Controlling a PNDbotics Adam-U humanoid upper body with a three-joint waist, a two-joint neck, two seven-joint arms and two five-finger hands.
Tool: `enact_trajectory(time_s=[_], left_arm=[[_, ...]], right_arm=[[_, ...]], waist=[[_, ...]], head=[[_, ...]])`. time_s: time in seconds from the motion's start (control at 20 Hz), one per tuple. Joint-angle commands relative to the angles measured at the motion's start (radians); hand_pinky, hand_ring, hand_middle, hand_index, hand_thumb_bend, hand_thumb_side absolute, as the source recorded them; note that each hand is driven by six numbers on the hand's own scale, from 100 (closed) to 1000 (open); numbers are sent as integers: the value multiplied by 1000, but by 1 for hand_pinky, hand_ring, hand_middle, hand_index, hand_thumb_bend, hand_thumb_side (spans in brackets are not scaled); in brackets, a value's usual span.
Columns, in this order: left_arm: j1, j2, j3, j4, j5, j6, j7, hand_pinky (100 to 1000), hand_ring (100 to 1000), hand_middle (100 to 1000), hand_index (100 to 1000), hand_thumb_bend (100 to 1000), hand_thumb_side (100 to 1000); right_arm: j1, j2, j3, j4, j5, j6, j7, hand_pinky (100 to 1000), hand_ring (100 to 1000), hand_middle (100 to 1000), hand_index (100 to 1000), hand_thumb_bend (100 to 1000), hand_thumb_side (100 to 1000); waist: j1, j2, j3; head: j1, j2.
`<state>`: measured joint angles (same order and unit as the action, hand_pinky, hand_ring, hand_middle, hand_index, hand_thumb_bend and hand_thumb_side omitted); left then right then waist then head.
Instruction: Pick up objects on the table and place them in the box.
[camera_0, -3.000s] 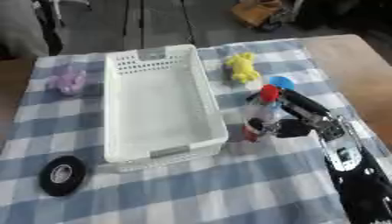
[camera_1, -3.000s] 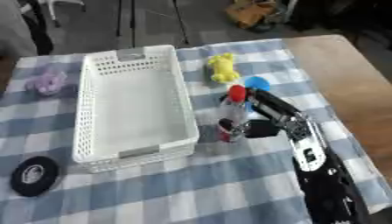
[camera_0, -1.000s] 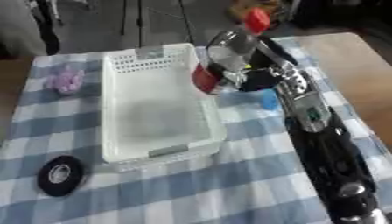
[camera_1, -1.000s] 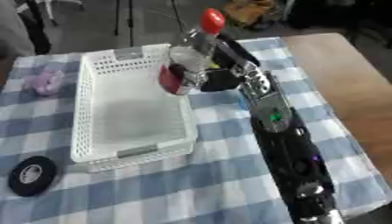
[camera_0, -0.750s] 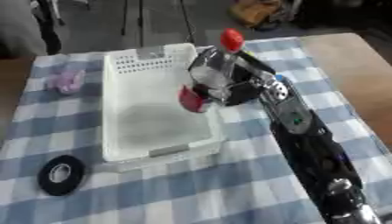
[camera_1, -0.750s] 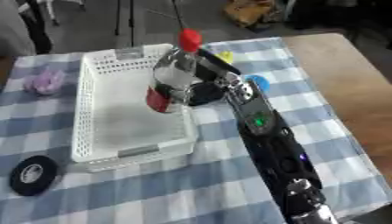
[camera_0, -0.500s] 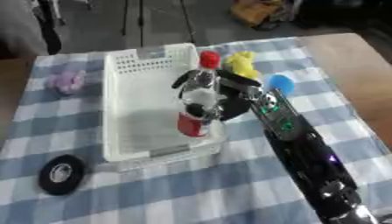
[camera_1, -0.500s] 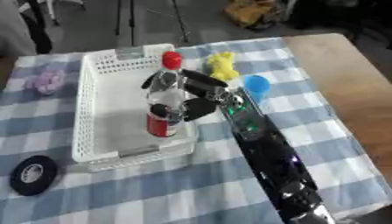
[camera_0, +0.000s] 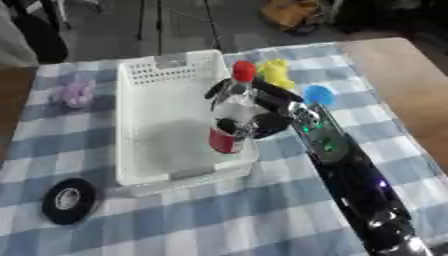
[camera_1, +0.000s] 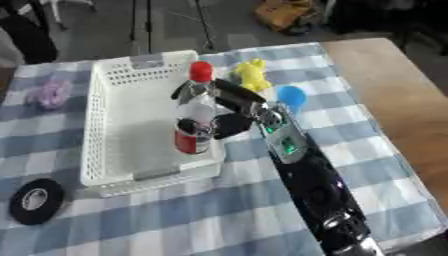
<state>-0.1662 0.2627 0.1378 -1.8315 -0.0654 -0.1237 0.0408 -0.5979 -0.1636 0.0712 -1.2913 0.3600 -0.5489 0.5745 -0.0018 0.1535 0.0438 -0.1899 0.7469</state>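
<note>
My right hand (camera_0: 259, 114) is curled round a clear bottle (camera_0: 231, 117) with a red cap and red label, holding it upright over the right side of the white basket (camera_0: 157, 75). On the checked cloth lie a yellow toy (camera_0: 275, 72) and a blue round thing (camera_0: 318, 93) to the right of the basket, a purple soft thing (camera_0: 75, 93) to its left, and a black tape roll (camera_0: 68, 200) at the front left. My left hand shows in no view.
The blue and white checked cloth (camera_0: 236, 215) covers most of the table; bare wood (camera_0: 407, 85) shows at the right. My right arm (camera_0: 350, 180) crosses the cloth from the lower right. Dark stands and clutter sit beyond the far edge.
My right hand lifted the bottle off the cloth at the right, swung it left over the basket and is holding it up over the basket's right side.
</note>
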Motion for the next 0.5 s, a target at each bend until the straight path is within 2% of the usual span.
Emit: enact_trajectory(time_s=[0.05, 0.1, 0.15, 0.3, 0.4, 0.45, 0.5], left_arm=[[-6, 20, -2, -12, 4, 0, -1, 438, 937, 883, 865, 563, 951], [-7, 20, -2, -12, 4, 0, -1, 438, 937, 883, 865, 563, 951], [-7, 21, -3, -12, 4, 0, -1, 437, 937, 883, 864, 563, 950], [-8, 19, -9, -11, 5, 0, -7, 438, 937, 883, 865, 562, 951], [-8, 17, -10, -11, 6, 0, -9, 438, 937, 883, 865, 562, 951], [-8, 16, -9, -11, 6, 0, -8, 437, 937, 883, 864, 562, 951], [-7, 17, -8, -11, 6, 0, -7, 437, 937, 883, 864, 562, 951]], right_arm=[[-18, -12, 15, -33, 33, -90, 82, 987, 852, 893, 968, 536, 663], [-24, -12, 22, -33, 47, -108, 107, 987, 852, 893, 968, 536, 663], [-41, -10, 32, -36, 71, -134, 137, 1000, 940, 979, 1000, 663, 762], [-110, 22, 55, -37, 177, -241, 222, 1000, 956, 995, 1000, 656, 786], [-127, 34, 53, -23, 205, -275, 230, 1000, 957, 996, 1000, 655, 788], [-141, 39, 50, -26, 221, -289, 222, 1000, 978, 1000, 1000, 636, 835], [-150, 43, 47, -34, 246, -301, 206, 1000, 978, 1000, 1000, 636, 835]], waist=[[0, -86, 1], [-1, -86, 2], [-1, -87, 3], [-1, -90, 6], [-2, -91, 7], [-2, -90, 14], [-3, -89, 20]], head=[[-3, -4], [-3, -5], [-4, -5], [-10, 1], [-11, 1], [-12, -6], [-13, -11]])
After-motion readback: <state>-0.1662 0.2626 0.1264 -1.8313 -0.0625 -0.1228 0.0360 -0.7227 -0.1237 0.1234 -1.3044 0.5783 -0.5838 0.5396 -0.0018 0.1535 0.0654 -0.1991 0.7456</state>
